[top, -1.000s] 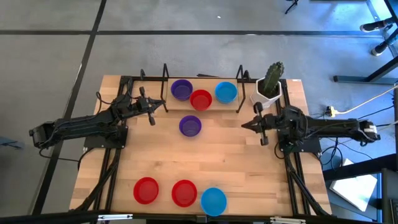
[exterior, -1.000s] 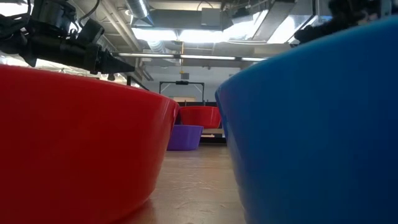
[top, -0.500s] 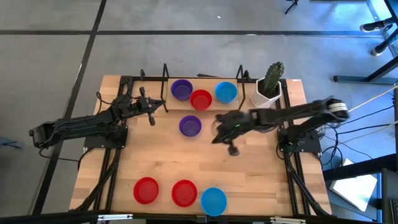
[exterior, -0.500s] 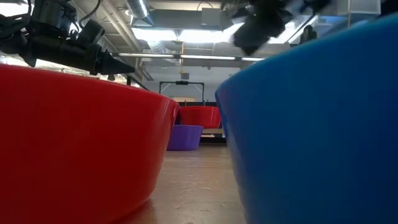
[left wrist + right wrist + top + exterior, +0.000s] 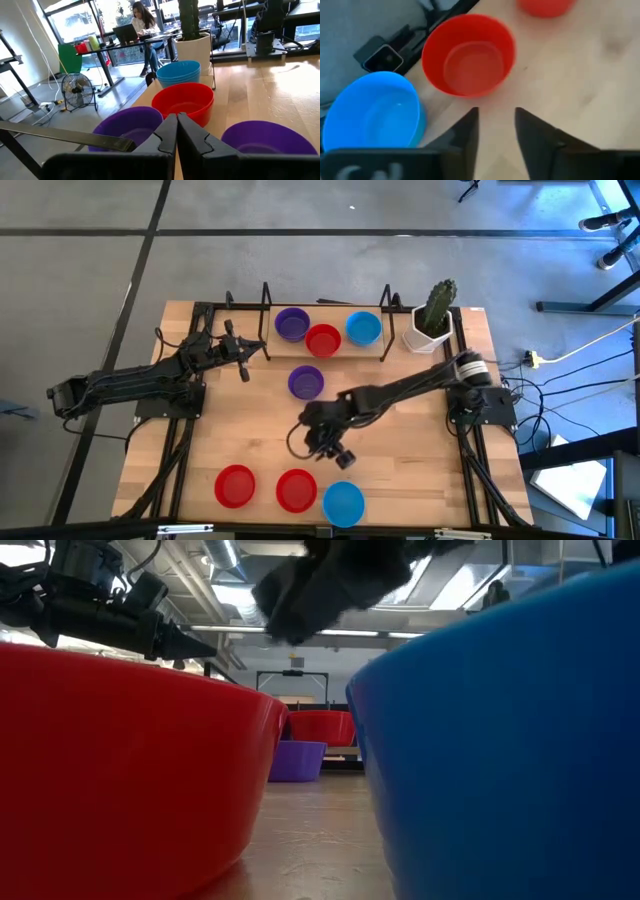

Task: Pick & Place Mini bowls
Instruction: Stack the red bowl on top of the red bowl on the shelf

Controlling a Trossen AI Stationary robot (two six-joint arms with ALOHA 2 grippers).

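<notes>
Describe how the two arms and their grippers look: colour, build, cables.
Both arms are black and slender, built of jointed segments on black bases. The right arm has a pale ring near its shoulder joint. Cables run from the bases, with a loose bundle beside the right one. The left gripper and the right gripper each have two flat, dark, angular fingers; no markings are legible.

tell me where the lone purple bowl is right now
In the high view the lone purple bowl sits mid-table, just in front of the red bowl in the back row.
</notes>
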